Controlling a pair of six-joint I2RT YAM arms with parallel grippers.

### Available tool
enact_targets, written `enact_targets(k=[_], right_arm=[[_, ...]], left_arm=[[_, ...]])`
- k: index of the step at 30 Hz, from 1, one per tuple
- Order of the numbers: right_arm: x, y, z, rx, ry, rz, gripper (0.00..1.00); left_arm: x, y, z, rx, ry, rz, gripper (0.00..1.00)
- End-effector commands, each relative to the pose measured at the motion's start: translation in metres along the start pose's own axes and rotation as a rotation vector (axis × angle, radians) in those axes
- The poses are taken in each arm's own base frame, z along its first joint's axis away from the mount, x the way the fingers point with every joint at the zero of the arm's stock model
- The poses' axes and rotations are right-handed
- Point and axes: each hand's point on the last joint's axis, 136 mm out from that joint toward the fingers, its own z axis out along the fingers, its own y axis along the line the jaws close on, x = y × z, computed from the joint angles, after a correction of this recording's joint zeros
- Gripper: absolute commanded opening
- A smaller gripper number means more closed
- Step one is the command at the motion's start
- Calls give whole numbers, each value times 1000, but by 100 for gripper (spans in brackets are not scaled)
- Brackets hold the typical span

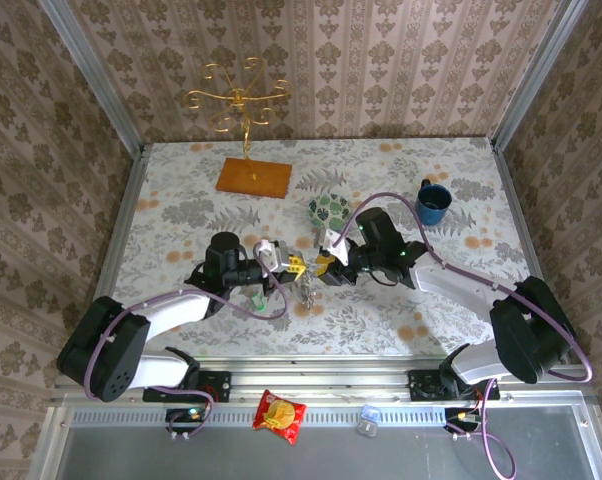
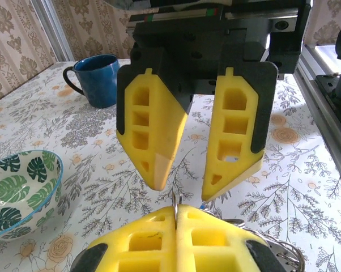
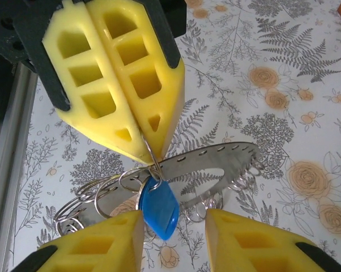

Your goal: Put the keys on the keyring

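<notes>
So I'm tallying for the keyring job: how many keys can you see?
1 for certain: a blue key hanging from a small wire loop pinched by the left gripper, in front of the flat ring. Another may be hidden among the loops.

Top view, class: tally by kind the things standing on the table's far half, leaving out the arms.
Mug: 1
Bowl: 1
Stand: 1
Total: 3
</notes>
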Motion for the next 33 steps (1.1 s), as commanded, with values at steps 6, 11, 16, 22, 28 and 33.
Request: enact_targets(k=[6, 11, 16, 22, 28, 33], right_arm=[[-26, 1, -2, -27, -110, -20, 28], [-26, 0, 1, -36, -109, -13, 25], [-29, 0, 5, -57, -123, -9, 23], [-36, 2, 6, -85, -151, -17, 10], [-29, 4, 3, -91, -103, -40, 0], [-25, 6, 0, -104, -35, -65, 0]], left_arm=[[-11, -6, 0, 32, -55, 32, 0], [-12, -6, 0, 38, -64, 32, 0], [-14, -8, 0, 46, -75, 33, 0], [-15, -7, 0, 48, -86, 26, 0], [-3, 0, 0, 2, -29, 12, 8], [8, -3, 3, 10, 52, 31, 14]])
